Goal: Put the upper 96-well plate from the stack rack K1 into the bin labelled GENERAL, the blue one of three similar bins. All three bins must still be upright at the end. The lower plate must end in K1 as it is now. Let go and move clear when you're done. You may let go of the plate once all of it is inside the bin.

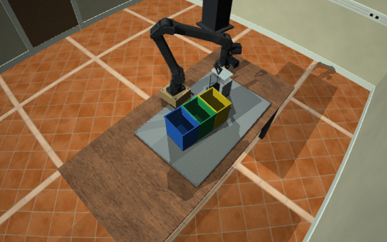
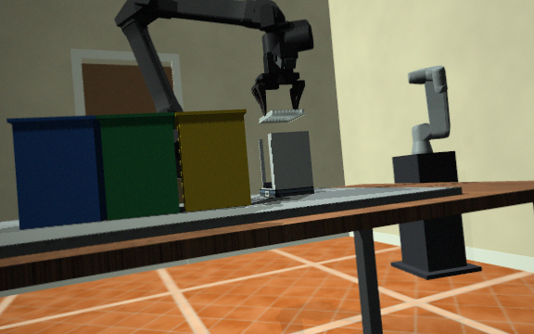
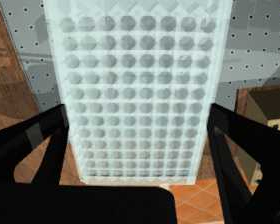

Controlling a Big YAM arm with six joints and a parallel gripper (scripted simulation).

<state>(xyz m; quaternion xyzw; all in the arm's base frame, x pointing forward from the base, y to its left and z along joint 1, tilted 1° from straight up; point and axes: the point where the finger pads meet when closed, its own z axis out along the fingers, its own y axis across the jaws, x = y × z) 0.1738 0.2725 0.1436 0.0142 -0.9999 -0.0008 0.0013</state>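
Plate (image 2: 282,116) number one, the upper 96-well plate, hangs clamped in your gripper (image 2: 278,99), jaws pinching its two long edges, so its long axis runs straight out ahead of the tool. It sits directly under the fingers and clear above rack K1 (image 2: 289,160), which is straight below. The lower plate is, as far as you can judge, in the rack. Your target, the blue bin (image 1: 181,127), lies well off to one side of the tool, past the yellow bin (image 1: 217,104) nearest you and the green bin (image 1: 200,114) between. All three stand upright, touching in a row, and look empty.
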